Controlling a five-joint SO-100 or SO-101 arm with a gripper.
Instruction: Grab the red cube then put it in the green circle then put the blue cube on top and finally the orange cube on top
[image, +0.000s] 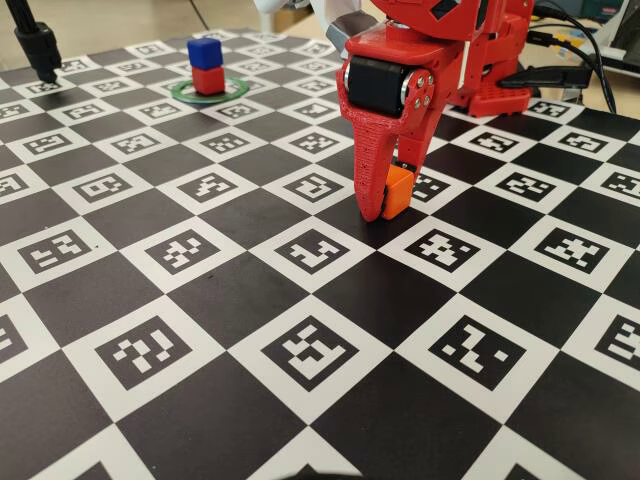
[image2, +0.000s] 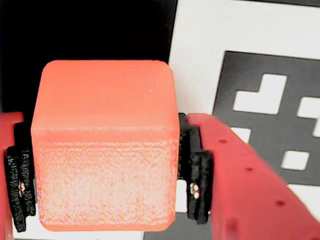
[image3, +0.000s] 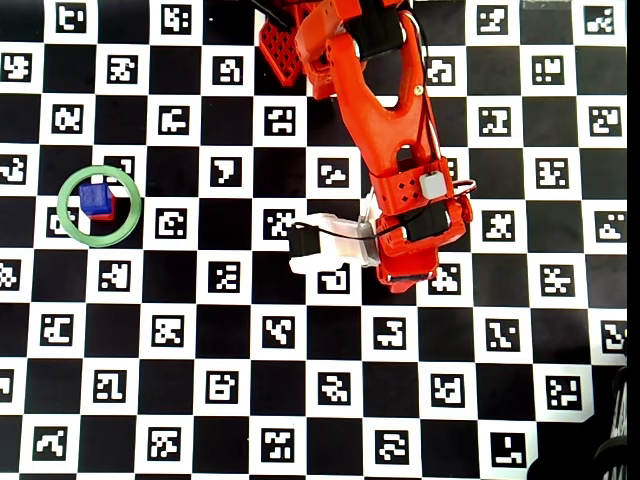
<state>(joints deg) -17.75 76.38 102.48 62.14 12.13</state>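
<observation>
I have the orange cube (image2: 105, 145) clamped between the jaws (image: 385, 205); the wrist view shows both black pads pressed flat against its side faces, so I read the grip as firm. In the fixed view the cube sits low at the fingertips, at or just above the bench (image: 300, 400) near the frame's centre; I cannot tell whether it has cleared the surface.

The stack is ready for it. The blue cube (image: 204, 52) rests on the red cube (image: 208, 80) inside the green circle (image: 235, 91), in the upper left of the fixed view. In the overhead view the ring sits at the left edge, well apart from the jaws, which are right of centre and slightly lower in the frame.

So the carry runs leftward and a touch upward across the overhead frame. I judge I must lift above two cube heights before travelling, or the orange cube could knock the blue one off.
</observation>
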